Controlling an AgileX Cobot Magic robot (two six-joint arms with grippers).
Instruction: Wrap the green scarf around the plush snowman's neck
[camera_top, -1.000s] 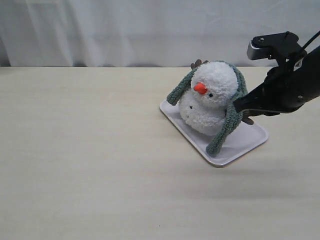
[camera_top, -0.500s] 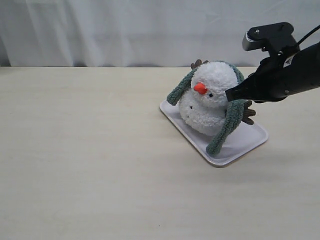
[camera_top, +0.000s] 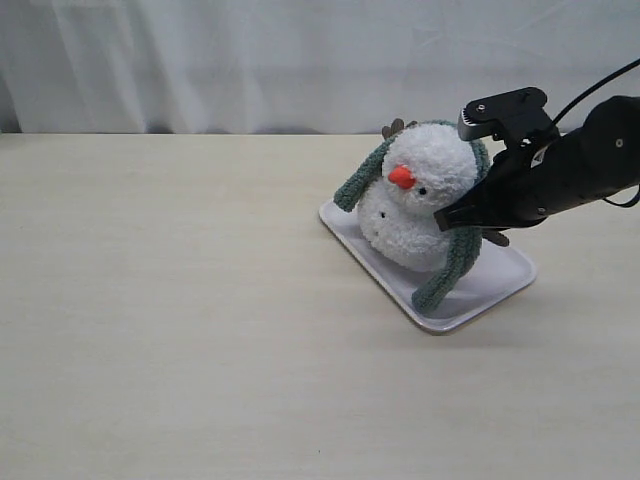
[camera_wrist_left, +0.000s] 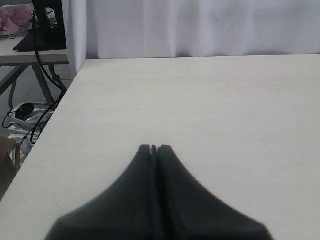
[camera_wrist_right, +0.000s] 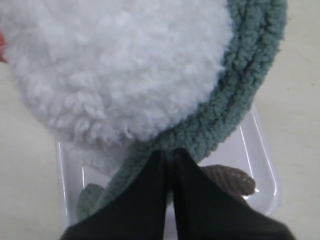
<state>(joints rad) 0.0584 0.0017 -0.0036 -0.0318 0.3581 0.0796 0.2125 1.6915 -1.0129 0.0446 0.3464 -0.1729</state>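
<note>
The plush snowman (camera_top: 420, 195) sits on a white tray (camera_top: 500, 275) on a pale wooden table (camera_top: 200, 300), its orange nose (camera_top: 401, 177) pointing away from the right arm. The green scarf (camera_top: 455, 255) is looped behind the snowman's head. One end hangs down the side the nose points to. The other end trails down the opposite side of the body and reaches the tray just in front of the snowman. The front of the snowman's neck (camera_top: 400, 215) shows only white plush. The right gripper (camera_top: 445, 220) is against the snowman on the side away from the nose. Its fingers are nearly closed, with a thin bit of the scarf between them, and their tips touch the scarf where it curves down past the head. In the right wrist view a brown twig arm (camera_wrist_right: 230, 178) lies on the tray just beside those tips. The left gripper (camera_wrist_left: 154, 148) is closed and empty, over bare table, with the snowman nowhere in its view.
</note>
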